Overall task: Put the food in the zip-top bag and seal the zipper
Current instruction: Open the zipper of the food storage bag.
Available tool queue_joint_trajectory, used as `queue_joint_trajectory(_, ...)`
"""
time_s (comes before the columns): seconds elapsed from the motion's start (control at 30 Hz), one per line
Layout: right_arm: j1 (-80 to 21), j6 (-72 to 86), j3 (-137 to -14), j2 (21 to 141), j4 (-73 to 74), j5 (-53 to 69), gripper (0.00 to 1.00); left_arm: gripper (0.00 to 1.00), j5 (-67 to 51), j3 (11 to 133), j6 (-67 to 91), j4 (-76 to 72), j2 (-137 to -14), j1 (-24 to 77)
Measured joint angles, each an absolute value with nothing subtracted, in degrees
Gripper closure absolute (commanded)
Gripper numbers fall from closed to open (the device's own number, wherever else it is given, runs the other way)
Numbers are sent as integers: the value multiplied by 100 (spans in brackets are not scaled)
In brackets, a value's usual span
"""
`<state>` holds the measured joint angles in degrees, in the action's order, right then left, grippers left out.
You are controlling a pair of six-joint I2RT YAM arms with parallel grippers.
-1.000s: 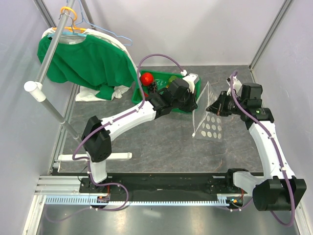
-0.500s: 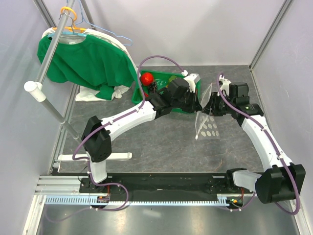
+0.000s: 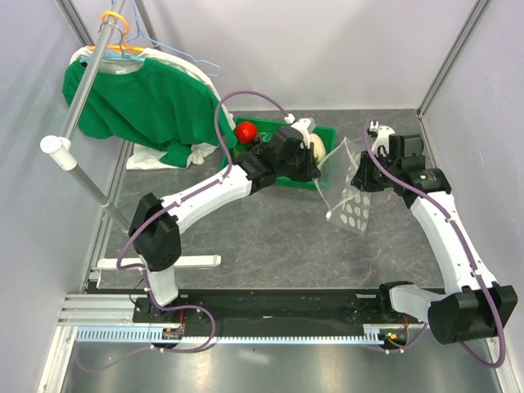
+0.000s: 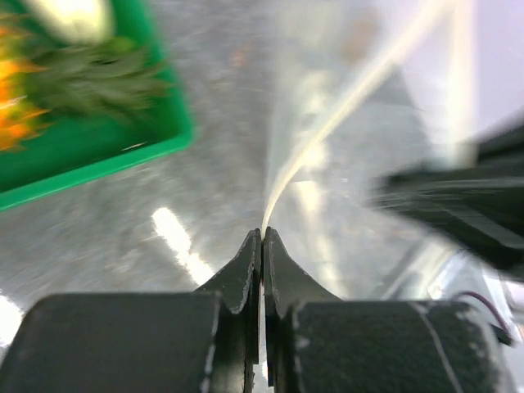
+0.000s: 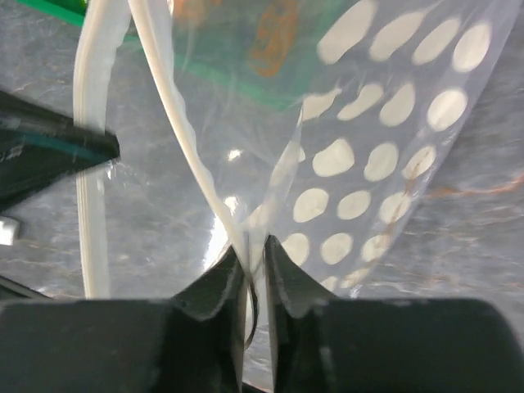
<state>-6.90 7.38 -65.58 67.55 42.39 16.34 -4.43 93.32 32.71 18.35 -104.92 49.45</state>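
Tabletop [image 3: 270, 246] grey, marbled — walls [image 3: 327, 49] pale

— How do the arms look?
— I see white shells and black joint housings on the left arm [image 3: 205, 192] and right arm [image 3: 449, 241], a purple cable [image 3: 250, 92] looping along each.
— The fingers?
— My wrist views show the left gripper [image 4: 262, 233] and right gripper [image 5: 255, 246] matte black, tapering to thin tips.

Right gripper [image 5: 255, 247] jaws pinched on zipper [image 5: 177, 123], dotted clear zip-top bag [image 5: 385, 155] beyond, green tray [image 5: 53, 6] behind
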Motion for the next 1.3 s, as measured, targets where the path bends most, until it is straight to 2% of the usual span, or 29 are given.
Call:
queue_joint_trajectory(0.03, -690, 646, -6665, 6722, 4320, 1564, 87, 98, -395, 9238, 3269, 1844, -10451, 4873)
queue_joint_trajectory(0.07, -690, 572, -6748, 6685, 4390, 1507, 97, 98, -344, 9164, 3269, 1876, -10422, 4814)
queue_joint_trajectory(0.1, -690, 497, -6847, 6632, 4486, 1446, 100, 98, -309, 9065, 3271, 1900, -10396, 4742)
queue_joint_trajectory(0.5, -600, -141, -7054, 6501, 5203, 974, 100, 98, -355, 8722, 3277, 2067, -10401, 4571)
queue_joint_trajectory(0.53, -574, -189, -7057, 6519, 5238, 958, 97, 98, -360, 8698, 3277, 2060, -10401, 4569)
queue_joint_trajectory(0.6, -532, -270, -7065, 6547, 5306, 980, 83, 98, -519, 8680, 3273, 2058, -10431, 4554)
queue_joint_trajectory(0.7, -508, -340, -7072, 6554, 5376, 1186, 73, 98, -757, 8648, 3273, 1964, -10453, 4560)
queue_joint_trajectory(0.87, -502, -388, -7070, 6554, 5422, 1507, 71, 98, -993, 8624, 3275, 1728, -10453, 4744)
queue_joint_trajectory(1.1, -502, -318, -6958, 6554, 5408, 1739, 77, 98, -1127, 8624, 3323, 1605, -10451, 4912)
queue_joint_trajectory(1.3, -499, -259, -6661, 6563, 5317, 1756, 74, 98, -1243, 8624, 3437, 1562, -10431, 4888)
